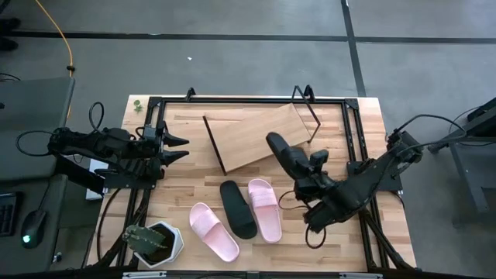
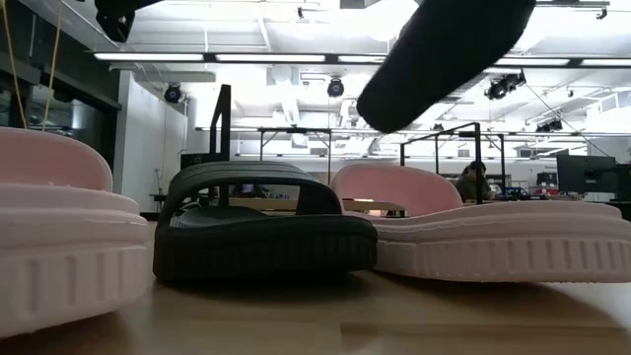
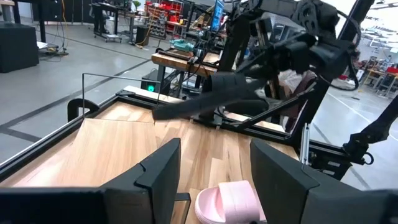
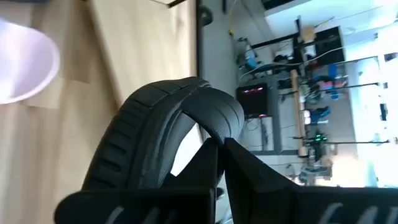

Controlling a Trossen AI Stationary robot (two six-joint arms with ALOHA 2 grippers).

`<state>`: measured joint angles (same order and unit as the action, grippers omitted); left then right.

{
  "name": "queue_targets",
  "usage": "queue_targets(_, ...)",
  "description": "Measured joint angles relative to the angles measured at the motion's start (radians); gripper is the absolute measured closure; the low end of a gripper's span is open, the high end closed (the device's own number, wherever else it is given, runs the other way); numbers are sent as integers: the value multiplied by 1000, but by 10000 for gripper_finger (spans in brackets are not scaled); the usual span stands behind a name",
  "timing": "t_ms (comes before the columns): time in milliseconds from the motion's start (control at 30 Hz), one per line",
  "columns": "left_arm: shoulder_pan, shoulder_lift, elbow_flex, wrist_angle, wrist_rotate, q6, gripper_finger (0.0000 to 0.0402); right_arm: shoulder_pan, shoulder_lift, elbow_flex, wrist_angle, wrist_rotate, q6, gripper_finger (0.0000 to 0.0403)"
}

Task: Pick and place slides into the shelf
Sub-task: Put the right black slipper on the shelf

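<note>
One black slide point(image 1: 285, 155) is lifted in my right gripper point(image 1: 308, 172), over the near right part of the slanted light-wood shelf point(image 1: 256, 133). It shows high up in the low view point(image 2: 449, 54) and the left wrist view point(image 3: 205, 99). On the table's near part, soles down, lie a pink slide point(image 1: 215, 231), the other black slide point(image 1: 238, 208) and a second pink slide point(image 1: 264, 209). My left gripper point(image 1: 177, 147) waits open at the table's left edge, touching nothing. My right gripper point(image 4: 221, 144) is shut on the black slide's wide strap point(image 4: 208, 124), pinching it between the two fingers at one side of the arch. The fingers point(image 4: 249, 171) come from the table's right and near side. The slide is lifted clear of table and shelf, sticking out beyond the fingers.
A potted plant point(image 1: 155, 242) in a white pot stands at the near left corner. A black frame point(image 1: 353, 132) runs round the tabletop. The shelf's wire frame point(image 1: 310, 116) rises at its far right end. Bare wood point(image 1: 186, 182) lies between the left gripper and the slides.
</note>
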<state>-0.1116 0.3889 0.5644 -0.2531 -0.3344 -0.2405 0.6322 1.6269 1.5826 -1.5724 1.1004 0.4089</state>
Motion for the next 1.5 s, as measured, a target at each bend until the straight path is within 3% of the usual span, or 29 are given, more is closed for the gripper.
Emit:
queue_targets(367,0,0,0,0,0,0,224,-89,-72,-29,2,89,-76,403)
queue_targets(733,0,0,0,-3,-39,12,224,-108,-284,-269,48,180,-17,403)
queue_targets(1167,0,0,0,5,-105,58,224,-199,-450,-546,516,251,-370,403)
queue_targets(1333,0,0,0,47,-105,119,224,-228,-501,-638,747,191,-561,403)
queue_targets(1500,0,0,0,86,-105,142,224,-299,-537,-706,1095,31,-873,403)
